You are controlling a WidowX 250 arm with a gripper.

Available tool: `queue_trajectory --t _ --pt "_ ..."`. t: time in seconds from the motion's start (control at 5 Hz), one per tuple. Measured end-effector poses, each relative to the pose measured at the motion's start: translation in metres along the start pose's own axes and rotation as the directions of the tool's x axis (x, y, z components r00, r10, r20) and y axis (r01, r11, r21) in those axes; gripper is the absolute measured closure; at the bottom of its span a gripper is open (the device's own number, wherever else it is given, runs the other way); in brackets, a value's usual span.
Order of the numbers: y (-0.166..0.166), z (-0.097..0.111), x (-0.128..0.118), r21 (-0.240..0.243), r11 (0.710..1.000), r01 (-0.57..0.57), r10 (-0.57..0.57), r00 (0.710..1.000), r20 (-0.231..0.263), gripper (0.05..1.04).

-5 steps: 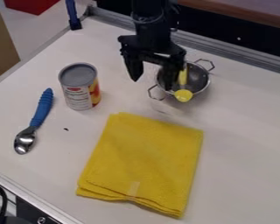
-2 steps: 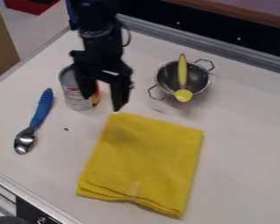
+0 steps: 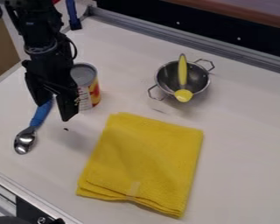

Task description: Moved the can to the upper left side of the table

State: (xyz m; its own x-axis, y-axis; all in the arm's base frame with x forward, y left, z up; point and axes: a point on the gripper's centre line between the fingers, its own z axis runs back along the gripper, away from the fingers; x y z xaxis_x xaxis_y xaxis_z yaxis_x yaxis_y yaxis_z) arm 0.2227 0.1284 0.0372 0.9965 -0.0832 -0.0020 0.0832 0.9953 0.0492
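Observation:
The black gripper [image 3: 53, 112] hangs at the left of the table, its two fingers spread apart with nothing held between them. Just right of it and partly behind its right finger stands the can [image 3: 94, 90], upright, with a grey lid and a white, red and yellow label. The gripper covers the can's left part.
A blue-handled spoon [image 3: 25, 138] lies at the left, its handle partly behind the gripper. A metal colander [image 3: 200, 82] with a yellow utensil [image 3: 183, 75] stands at the upper right. A folded yellow cloth [image 3: 143, 162] lies front of centre on the white table [image 3: 242, 144].
The gripper has moved left from beside the colander, passing in front of the can to its left side. The can, spoon, cloth and colander have stayed in place.

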Motion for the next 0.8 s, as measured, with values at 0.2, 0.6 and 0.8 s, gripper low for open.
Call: queue_trajectory --t 0.2,0.6,0.8 --pt "0.014 -0.008 0.011 0.013 1.0 0.019 -0.018 1.0 -0.007 0.087" --pt "0.022 -0.023 0.039 0.018 1.0 0.017 -0.017 1.0 -0.004 0.087" --pt "0.027 -0.024 0.053 0.015 0.999 -0.049 0.049 0.999 0.002 0.087"
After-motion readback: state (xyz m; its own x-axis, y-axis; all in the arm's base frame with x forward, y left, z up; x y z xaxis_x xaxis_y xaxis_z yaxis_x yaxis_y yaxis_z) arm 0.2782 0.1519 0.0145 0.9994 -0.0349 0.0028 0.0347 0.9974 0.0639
